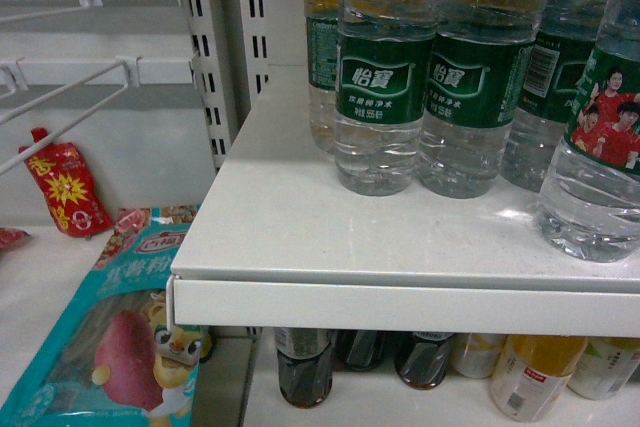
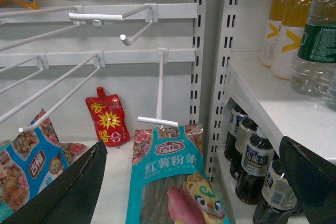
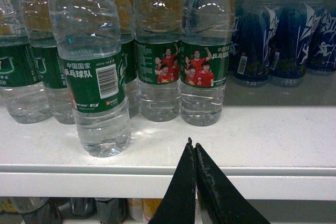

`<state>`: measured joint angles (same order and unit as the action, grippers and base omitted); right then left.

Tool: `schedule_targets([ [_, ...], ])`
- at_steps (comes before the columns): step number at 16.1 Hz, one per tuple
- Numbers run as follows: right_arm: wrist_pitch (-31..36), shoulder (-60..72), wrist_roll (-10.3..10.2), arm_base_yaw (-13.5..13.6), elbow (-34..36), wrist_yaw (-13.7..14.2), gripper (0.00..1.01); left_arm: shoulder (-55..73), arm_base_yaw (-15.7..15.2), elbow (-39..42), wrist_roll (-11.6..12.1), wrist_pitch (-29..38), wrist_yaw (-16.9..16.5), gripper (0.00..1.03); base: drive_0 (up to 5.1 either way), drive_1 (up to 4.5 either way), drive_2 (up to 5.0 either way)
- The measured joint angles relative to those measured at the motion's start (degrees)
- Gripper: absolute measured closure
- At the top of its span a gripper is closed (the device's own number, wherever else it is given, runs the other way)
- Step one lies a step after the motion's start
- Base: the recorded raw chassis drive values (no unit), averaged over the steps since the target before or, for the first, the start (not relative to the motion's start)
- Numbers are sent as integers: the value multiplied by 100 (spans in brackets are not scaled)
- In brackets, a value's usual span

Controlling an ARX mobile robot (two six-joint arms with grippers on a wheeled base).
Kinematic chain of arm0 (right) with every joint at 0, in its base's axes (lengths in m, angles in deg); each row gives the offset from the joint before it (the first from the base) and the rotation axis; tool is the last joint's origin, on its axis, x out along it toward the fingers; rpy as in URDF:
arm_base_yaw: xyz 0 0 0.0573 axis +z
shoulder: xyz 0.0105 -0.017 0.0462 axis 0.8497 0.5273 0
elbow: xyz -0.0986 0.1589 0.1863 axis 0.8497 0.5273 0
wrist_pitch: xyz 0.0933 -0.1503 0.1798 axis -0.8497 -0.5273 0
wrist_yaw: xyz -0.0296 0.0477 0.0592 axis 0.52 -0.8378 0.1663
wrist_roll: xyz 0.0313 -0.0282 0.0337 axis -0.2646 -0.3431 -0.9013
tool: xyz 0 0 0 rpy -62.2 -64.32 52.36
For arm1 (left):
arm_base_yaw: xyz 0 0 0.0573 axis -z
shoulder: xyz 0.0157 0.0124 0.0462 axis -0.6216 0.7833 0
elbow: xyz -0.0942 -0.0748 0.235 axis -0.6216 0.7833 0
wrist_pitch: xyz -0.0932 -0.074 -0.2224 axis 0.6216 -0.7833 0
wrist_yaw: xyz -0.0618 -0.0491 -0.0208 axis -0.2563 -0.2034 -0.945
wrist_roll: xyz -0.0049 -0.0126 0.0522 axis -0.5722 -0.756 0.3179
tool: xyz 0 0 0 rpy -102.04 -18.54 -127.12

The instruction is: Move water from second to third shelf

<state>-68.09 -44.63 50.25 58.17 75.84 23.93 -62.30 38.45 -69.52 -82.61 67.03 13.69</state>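
Several bottles of water with green labels stand on a white shelf [image 3: 273, 140]. One water bottle [image 3: 94, 77] stands forward of the row, its barcode side facing the right wrist camera; in the head view this bottle [image 1: 600, 147] is at the right edge and shows red-shirted athletes. My right gripper [image 3: 193, 144] is shut and empty at the shelf's front edge, to the right of that bottle and clear of it. My left gripper [image 2: 191, 169] is open and empty, hanging over a teal noodle packet [image 2: 173, 182] in the bay to the left. Neither gripper shows in the head view.
Dark blue drink bottles [image 3: 283, 30] stand right of the water. Dark bottles [image 2: 252, 161] stand on the shelf below. Yellow drinks [image 2: 286, 30] stand behind. White wire hooks [image 2: 105, 17] stick out in the left bay, with a red pouch [image 2: 107, 116] beneath them.
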Motion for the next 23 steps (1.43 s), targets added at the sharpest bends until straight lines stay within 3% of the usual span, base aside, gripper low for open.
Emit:
schedule_targets([
  [1, 2, 0, 2, 0, 0, 0, 97, 0, 0, 0, 0, -2, 0, 5, 0, 0, 0],
  [2, 2, 0, 0, 0, 0, 0, 87, 0, 0, 0, 0, -2, 0, 5, 0, 0, 0],
  [9, 2, 0, -2, 0, 0, 0, 1, 0, 0, 0, 0, 0, 0, 5, 0, 0, 0],
  [23, 2, 0, 0, 0, 0, 2, 3, 0, 0, 0, 0, 7, 0, 5, 0, 0, 0],
])
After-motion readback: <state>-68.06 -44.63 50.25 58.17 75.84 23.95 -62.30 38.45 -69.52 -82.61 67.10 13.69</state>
